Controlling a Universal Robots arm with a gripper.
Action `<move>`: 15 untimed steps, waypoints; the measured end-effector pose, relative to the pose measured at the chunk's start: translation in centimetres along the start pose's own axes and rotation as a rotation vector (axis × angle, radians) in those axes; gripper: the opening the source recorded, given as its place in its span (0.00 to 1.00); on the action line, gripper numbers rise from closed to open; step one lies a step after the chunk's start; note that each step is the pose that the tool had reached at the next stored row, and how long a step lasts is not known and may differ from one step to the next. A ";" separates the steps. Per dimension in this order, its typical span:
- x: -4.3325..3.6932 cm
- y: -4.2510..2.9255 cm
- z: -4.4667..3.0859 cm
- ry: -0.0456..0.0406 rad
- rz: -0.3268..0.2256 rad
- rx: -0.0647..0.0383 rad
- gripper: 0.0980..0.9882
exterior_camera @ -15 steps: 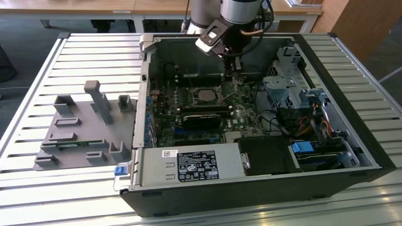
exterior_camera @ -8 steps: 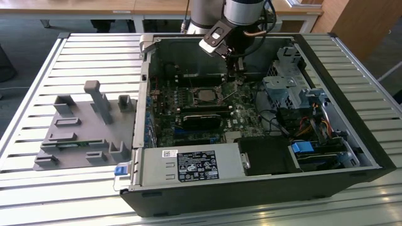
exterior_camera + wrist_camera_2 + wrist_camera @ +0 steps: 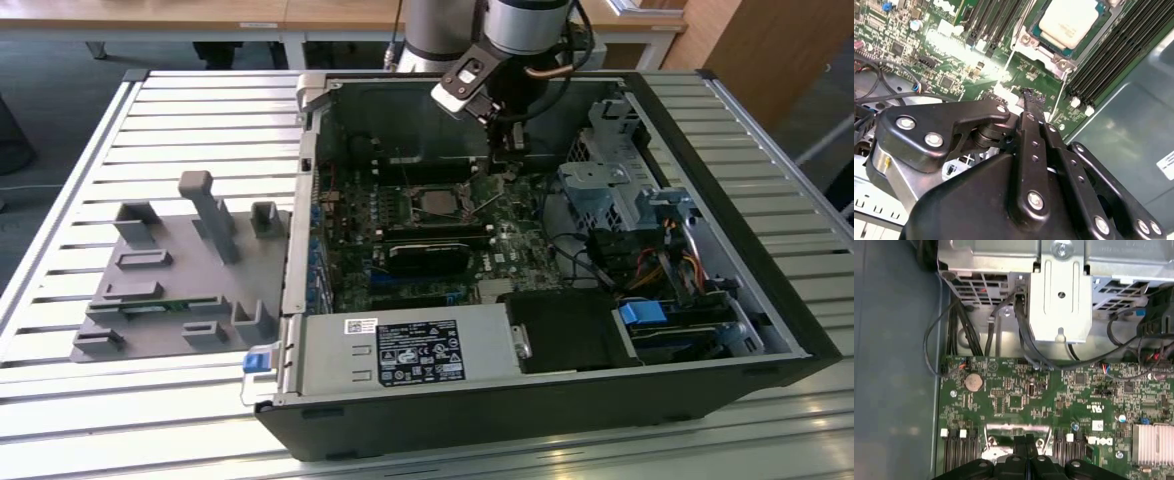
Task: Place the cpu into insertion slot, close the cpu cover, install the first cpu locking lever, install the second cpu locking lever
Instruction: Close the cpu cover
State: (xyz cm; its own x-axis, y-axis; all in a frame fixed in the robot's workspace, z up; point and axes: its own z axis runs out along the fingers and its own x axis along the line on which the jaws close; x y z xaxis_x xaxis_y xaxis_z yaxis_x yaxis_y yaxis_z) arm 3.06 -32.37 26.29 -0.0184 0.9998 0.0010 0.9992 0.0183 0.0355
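Black metal fingers (image 3: 1026, 135) of the gripper (image 3: 1029, 95) lie pressed flat together in both wrist views; we see no gap and nothing caught between them. In the exterior view the gripper (image 3: 505, 160) hangs inside the open computer case (image 3: 694, 370), just beside the insertion slot (image 3: 441, 203) and toward the exterior view's right of it; the case rests on a slatted table (image 3: 80, 130). In the second wrist view we find the cpu (image 3: 1070, 20), pale silvery-beige face up, seated in that slot; the cpu cover (image 3: 1043, 48) lies down around it as a silvery frame; a thin silver locking lever (image 3: 1060, 95) runs just beside the fingertips, apart from them as far as we can judge. In the first wrist view the gripper (image 3: 1026, 440) has its tips over a silvery edge of the socket hardware on the green motherboard (image 3: 1019, 400); whether they touch it we cannot tell.
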 end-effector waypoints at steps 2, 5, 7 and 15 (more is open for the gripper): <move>0.00 0.29 0.01 -0.0001 0.000 0.000 0.01; -0.01 0.67 0.02 0.0000 0.000 0.000 0.01; -0.02 0.94 0.03 -0.0001 0.000 0.001 0.01; -0.03 2.35 0.13 0.0001 0.000 0.009 0.01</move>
State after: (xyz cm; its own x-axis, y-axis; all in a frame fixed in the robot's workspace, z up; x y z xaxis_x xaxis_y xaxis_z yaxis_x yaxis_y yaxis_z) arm 5.41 -32.35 26.24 -0.0184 0.9998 0.0011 0.9995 0.0183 0.0268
